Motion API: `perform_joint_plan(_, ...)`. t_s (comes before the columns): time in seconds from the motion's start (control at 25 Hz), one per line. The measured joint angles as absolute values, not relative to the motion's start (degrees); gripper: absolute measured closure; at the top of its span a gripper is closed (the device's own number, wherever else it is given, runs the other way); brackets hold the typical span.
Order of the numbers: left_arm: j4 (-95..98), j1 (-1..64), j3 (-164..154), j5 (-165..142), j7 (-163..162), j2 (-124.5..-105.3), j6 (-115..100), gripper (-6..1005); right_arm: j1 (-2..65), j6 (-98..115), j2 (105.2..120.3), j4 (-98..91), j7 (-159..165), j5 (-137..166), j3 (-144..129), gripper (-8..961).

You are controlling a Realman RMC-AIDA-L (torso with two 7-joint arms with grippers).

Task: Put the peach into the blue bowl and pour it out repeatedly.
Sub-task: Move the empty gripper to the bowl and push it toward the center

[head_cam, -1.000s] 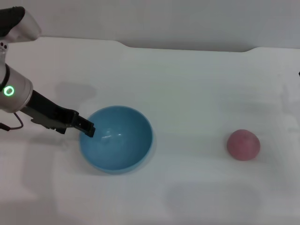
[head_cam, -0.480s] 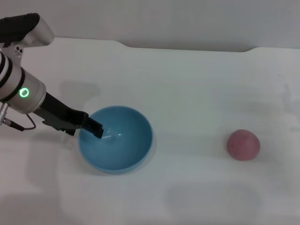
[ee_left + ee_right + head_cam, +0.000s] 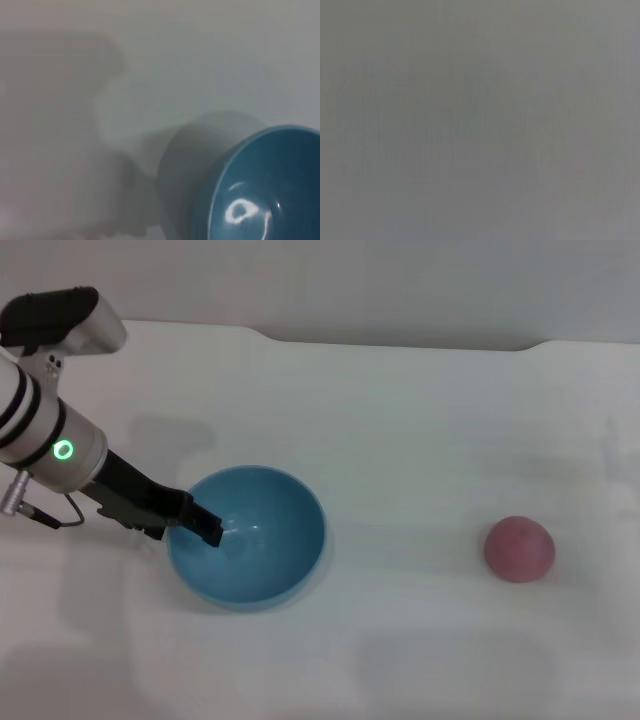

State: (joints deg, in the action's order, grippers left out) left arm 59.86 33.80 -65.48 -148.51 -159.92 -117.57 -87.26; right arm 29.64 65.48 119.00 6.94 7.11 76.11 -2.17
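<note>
The blue bowl (image 3: 265, 540) stands upright and empty on the white table, left of centre. The peach (image 3: 519, 549) lies on the table far to the right, well apart from the bowl. My left gripper (image 3: 203, 527) reaches in from the left, and its dark tip lies over the bowl's left rim, just inside the bowl. The left wrist view shows part of the bowl (image 3: 260, 190) and its shadow on the table. My right gripper is out of view; the right wrist view shows only plain grey.
The white table (image 3: 400, 440) ends at a far edge along the top of the head view. The left arm's grey and white body (image 3: 50, 440) stands over the table's left side.
My left arm has moved down and slightly right, keeping the gripper tip just inside the bowl's left rim. Bowl and peach have not moved.
</note>
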Motion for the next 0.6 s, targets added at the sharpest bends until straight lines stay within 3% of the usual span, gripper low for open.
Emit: perform_joint_plan(0.6, 52.2, 35.9, -65.4, -148.2, -156.2, -117.68, -82.0, 292, 30.0, 65.9, 119.01, 7.2, 7.1, 75.9, -1.6, 530)
